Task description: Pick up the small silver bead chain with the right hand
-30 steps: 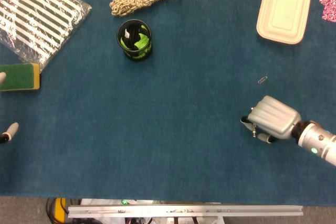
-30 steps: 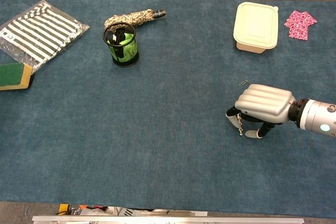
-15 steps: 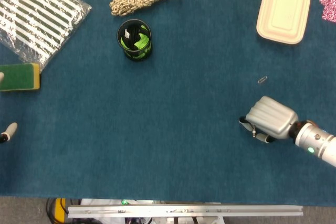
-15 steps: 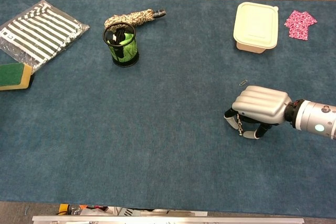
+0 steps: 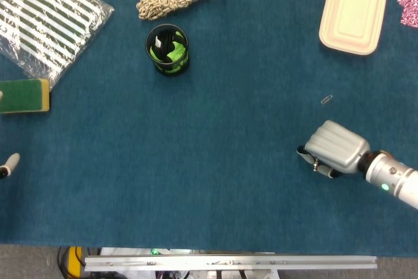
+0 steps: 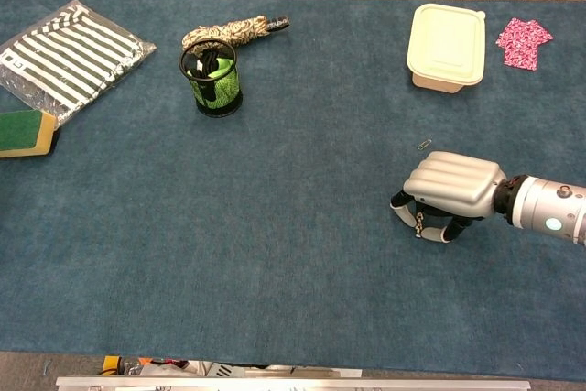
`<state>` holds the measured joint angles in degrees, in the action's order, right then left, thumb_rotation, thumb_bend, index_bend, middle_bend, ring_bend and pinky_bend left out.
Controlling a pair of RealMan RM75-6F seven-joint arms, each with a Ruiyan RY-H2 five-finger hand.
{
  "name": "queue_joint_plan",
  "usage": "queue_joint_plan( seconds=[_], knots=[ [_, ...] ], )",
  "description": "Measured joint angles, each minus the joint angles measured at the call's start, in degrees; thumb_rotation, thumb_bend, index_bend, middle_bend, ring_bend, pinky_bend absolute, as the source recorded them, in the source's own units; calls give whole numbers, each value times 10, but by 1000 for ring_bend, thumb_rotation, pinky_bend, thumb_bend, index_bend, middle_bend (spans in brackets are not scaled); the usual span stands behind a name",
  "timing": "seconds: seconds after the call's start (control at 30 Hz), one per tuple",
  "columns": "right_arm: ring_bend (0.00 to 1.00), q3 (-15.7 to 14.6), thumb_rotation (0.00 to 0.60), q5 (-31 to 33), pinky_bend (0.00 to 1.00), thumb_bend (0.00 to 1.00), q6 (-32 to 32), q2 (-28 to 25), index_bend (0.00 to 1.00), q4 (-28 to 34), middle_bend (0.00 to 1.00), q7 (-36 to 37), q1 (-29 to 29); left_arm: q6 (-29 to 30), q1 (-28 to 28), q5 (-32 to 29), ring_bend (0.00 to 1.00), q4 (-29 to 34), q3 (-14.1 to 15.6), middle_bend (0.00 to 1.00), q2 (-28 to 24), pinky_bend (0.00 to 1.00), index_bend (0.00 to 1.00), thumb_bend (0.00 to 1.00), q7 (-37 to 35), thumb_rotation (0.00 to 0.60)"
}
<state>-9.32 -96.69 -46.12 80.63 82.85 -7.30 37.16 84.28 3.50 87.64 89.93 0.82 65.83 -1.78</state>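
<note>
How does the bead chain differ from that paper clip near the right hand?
The bead chain is held in the right hand, hanging between its fingers; the paper clip lies loose on the blue table, just beyond the hand. The chain shows as a short beaded strand, the clip as a single small bent wire. Both are small and silvery.

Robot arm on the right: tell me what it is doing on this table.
The right hand is curled over the blue table cloth, its fingers closed on the small silver bead chain, which hangs from them. A small metal paper clip lies apart just beyond it. The left hand barely shows at the head view's edge, touching nothing visible.
</note>
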Motion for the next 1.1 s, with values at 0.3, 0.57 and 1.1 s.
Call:
queue_joint_plan(
  seconds=[0.3,0.57,1.1],
  knots=[
    [1000,-1,600,4,973,303,-6,5,607,-5,965,0,-2,2,-1,0,100,-3,-1,170,0,76,75,193,-3,600],
    [1000,1,600,6,976,345,-24,2,628,-3,971,11,-6,2,-1,1,100,-1,-1,170,-1,77,75,193,-1,600],
    [1000,18,600,12,995,377,-111,-22,689,4,995,78,-36,-1,4,5,100,12,-3,170,-5,77,75,193,15,600]
  ],
)
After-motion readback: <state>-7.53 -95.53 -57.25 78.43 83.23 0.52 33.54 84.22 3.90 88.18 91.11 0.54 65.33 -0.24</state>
